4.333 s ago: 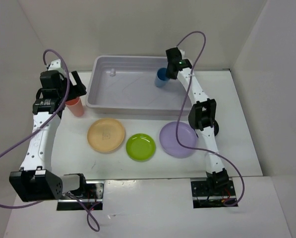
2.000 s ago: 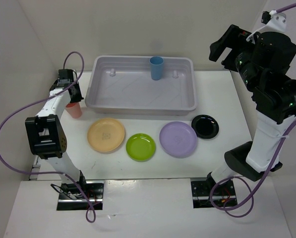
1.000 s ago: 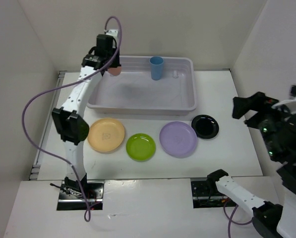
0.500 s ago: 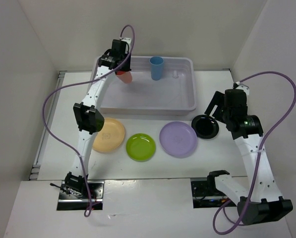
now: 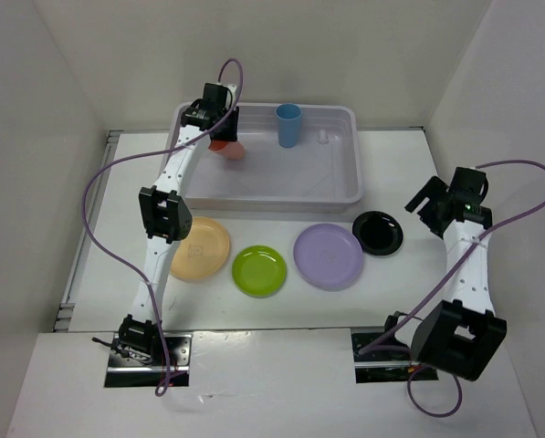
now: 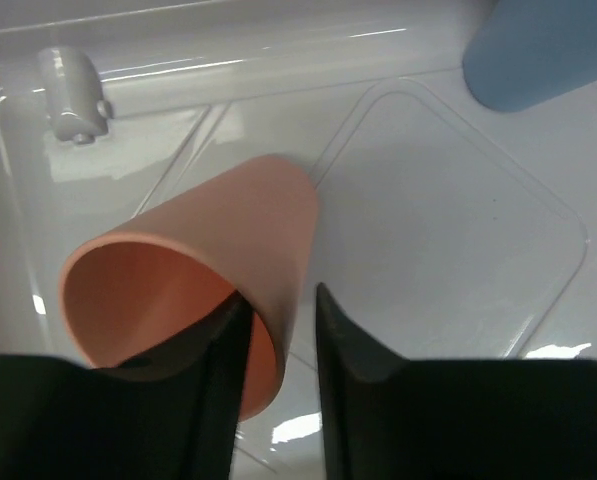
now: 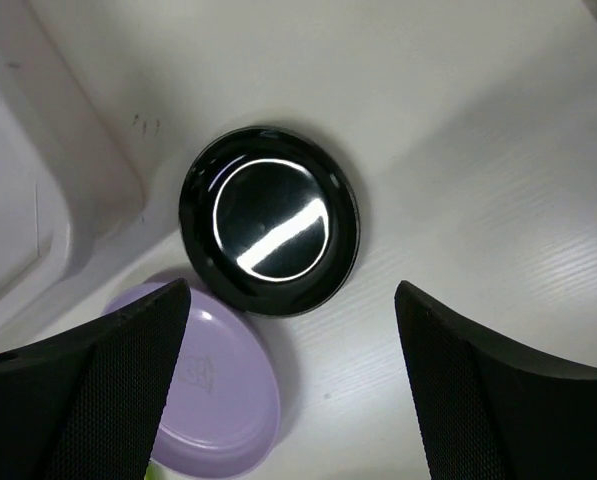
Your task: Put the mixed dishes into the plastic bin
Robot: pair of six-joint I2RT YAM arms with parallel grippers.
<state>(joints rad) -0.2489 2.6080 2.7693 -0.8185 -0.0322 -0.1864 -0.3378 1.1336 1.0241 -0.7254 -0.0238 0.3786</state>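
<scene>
The coral-red cup [image 5: 227,149] [image 6: 228,250] lies tilted over the back left of the plastic bin [image 5: 350,196] [image 6: 428,230]. My left gripper [image 5: 221,135] [image 6: 280,296] straddles the cup's rim, one finger inside and one outside. Its jaws have parted and there is a gap beside the cup wall. The blue cup [image 5: 288,124] [image 6: 538,50] stands upright at the bin's back. My right gripper [image 5: 431,195] [image 7: 293,287] hangs open, empty, to the right of the black plate [image 5: 378,232] [image 7: 269,220]. The lilac [image 5: 328,256] [image 7: 213,400], lime green [image 5: 259,270] and pale orange [image 5: 199,248] plates lie in front of the bin.
White walls close in the table on the left, back and right. A small white knob [image 6: 73,85] sticks up from the bin's floor by the back wall. The left arm's purple cable [image 5: 99,182] loops out over the table's left side.
</scene>
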